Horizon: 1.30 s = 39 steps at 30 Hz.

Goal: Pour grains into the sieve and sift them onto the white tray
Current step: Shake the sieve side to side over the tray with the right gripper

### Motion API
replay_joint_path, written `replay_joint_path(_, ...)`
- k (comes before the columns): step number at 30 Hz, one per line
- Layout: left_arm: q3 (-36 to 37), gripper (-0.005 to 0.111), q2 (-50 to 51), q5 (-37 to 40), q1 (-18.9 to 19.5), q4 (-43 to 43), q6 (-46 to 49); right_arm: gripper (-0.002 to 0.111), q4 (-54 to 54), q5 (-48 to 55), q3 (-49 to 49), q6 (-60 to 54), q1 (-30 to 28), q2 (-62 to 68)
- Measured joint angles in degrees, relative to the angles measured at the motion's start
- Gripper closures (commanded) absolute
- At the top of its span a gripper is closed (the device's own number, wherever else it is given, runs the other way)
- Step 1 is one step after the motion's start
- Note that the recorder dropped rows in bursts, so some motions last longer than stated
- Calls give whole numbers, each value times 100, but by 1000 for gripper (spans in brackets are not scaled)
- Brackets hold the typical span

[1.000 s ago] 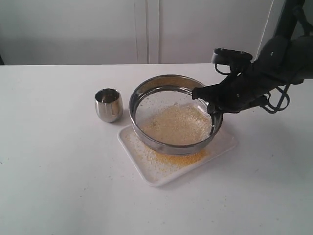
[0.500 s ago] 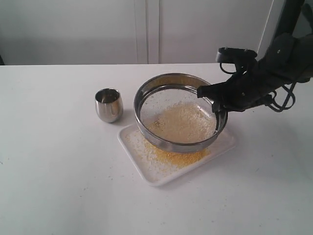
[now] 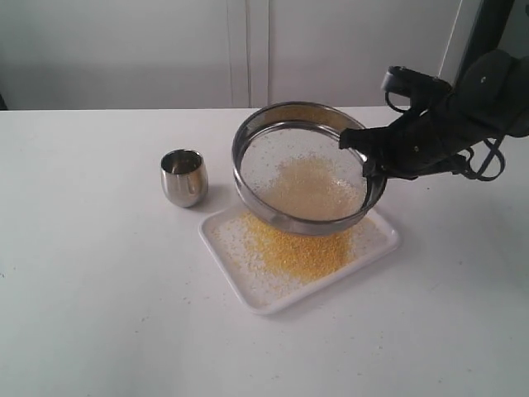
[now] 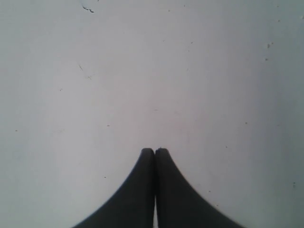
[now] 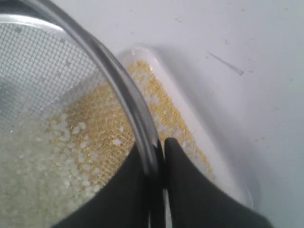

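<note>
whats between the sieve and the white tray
A loose heap of yellow grains on the white tray, beneath the sieve. The exterior view shows it best; the right wrist view shows it through the mesh.

In the exterior view, the far side of the flat rectangular white tray (image 3: 235, 269) is hidden behind the wide, shallow round steel-rimmed mesh sieve (image 3: 273, 217), and the back of the heap of fine yellow grains (image 3: 302, 248) is covered by it too. The tips of the right jaws are concealed by the sieve's rim. The black right arm (image 3: 488, 91) is cut off by the right edge. The inside of the small shiny steel cup (image 3: 183, 176) cannot be made out.

In the right wrist view, most of the sieve is cut off by the picture's edges and its rim is blurred. Part of the white tray is hidden behind the right jaws.

In the left wrist view, the left jaws are cut off at the picture's edge.
</note>
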Motion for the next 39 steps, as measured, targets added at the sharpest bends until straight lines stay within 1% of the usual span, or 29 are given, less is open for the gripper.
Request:
replay_joint_path(2,0,107,0,0,0,0,0,108,-22,144,0,-52,40,0)
replay_joint_path(6,0,107,0,0,0,0,0,108,-10,158,12,302,-3,11)
replay_joint_path(27,0,107,0,0,0,0,0,108,-1,628,12,313,-59,-192)
replay_joint_path(39,0,107,0,0,0,0,0,108,-1,1323,12,326,-59,-608)
